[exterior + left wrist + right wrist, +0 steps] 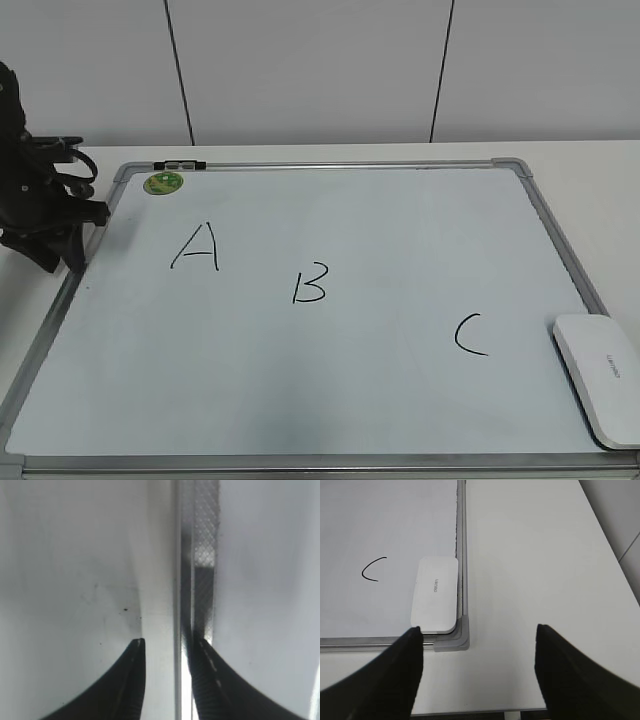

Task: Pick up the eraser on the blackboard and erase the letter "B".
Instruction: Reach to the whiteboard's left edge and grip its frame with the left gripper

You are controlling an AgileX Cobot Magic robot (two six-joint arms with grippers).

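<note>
The blackboard (380,230) is a white board in a grey frame with black letters on it. The letter "B" (309,283) is at its middle, slightly left. The eraser (600,378), a white rounded block, lies flat in the board's near right corner. In the right wrist view the eraser (435,594) sits beside the "C" (372,570). My right gripper (479,629) is wide open and empty, above the table just off that corner, and out of the exterior view. My left gripper (72,255) is at the board's left edge, its jaws (167,642) slightly apart over the frame (200,555).
A black "A" (197,247) is left of the B and a "C" (470,334) is right of it. A small round green magnet (163,182) sits at the far left corner. The board's grey corner piece (455,642) is near my right gripper. White table (535,555) lies right of the board.
</note>
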